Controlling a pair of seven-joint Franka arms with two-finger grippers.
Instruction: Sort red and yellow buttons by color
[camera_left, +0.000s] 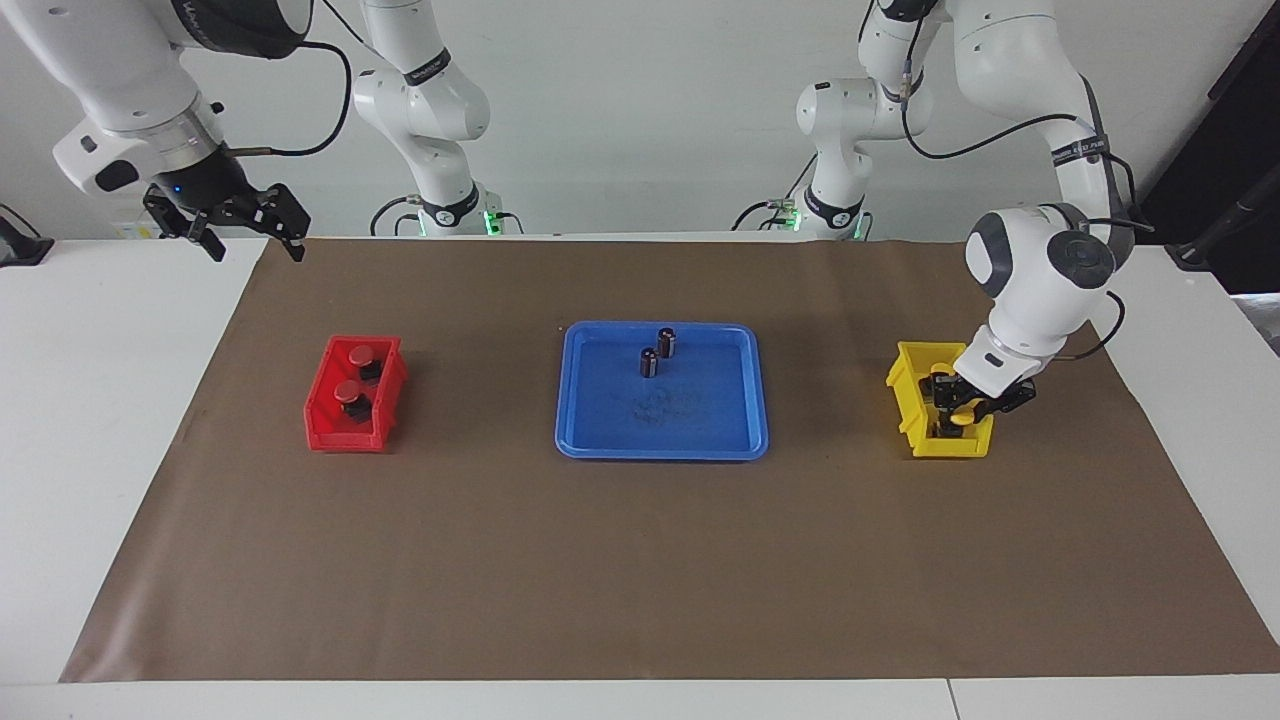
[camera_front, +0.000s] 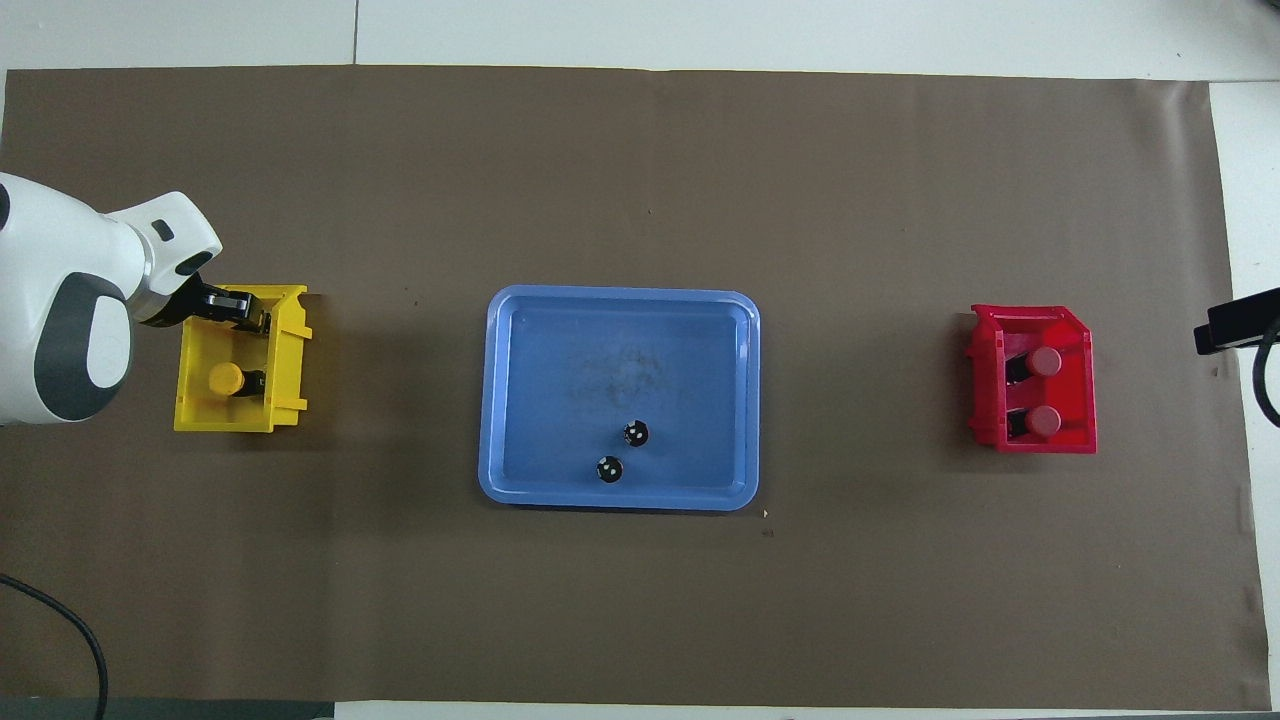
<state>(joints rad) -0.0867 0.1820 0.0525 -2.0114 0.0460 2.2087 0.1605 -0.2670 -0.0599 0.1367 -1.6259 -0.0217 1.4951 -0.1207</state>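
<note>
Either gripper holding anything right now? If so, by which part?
Right gripper is open and empty, waiting over the table's edge. Left gripper is down in the yellow bin at a yellow button; whether it grips it cannot be told.
</note>
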